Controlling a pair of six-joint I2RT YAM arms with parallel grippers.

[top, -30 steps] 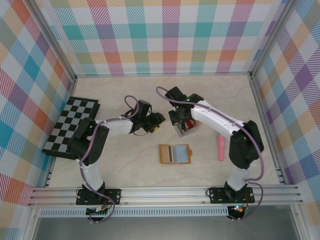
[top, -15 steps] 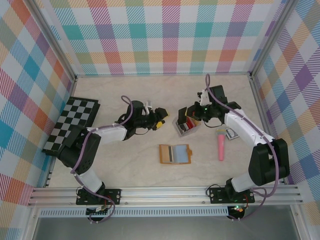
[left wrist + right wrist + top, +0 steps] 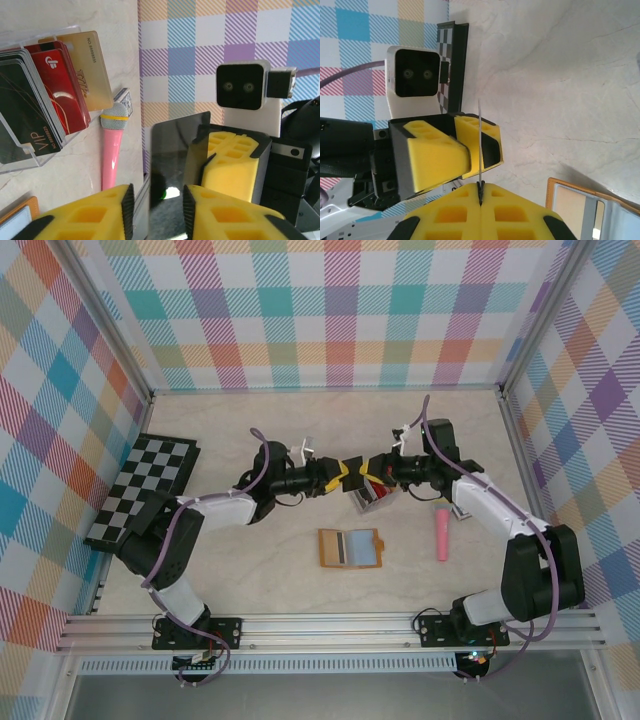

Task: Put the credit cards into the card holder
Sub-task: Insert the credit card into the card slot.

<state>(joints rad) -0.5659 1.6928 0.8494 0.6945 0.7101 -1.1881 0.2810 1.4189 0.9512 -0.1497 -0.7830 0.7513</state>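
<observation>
Credit cards [image 3: 45,95]: stiff plastic rectangles in black, red and gold, standing upright in a clear plastic slotted rack [image 3: 30,161] on the pale marbled table [image 3: 250,570].
Writing: the front black one reads "VIP". The gold one has a line starting "NO", its digits too small to trust. The red one bears a white emblem.
Lifted card: one glossy black card [image 3: 172,165] is in the air above the rack.
Right gripper [image 3: 481,187]: clamped on that black card's edge.
Left gripper [image 3: 157,194]: jaws apart on either side of the same card, with a gap showing on one side.
Card holder [image 3: 350,548]: orange-tan leather wallet, lying open and flat, apart from the rack on the side nearer the arm bases.
Around: a pink cylinder [image 3: 442,532] with a grey head and yellow band lies right of the wallet. A black-and-white chessboard [image 3: 140,492] sits at the left wall.
</observation>
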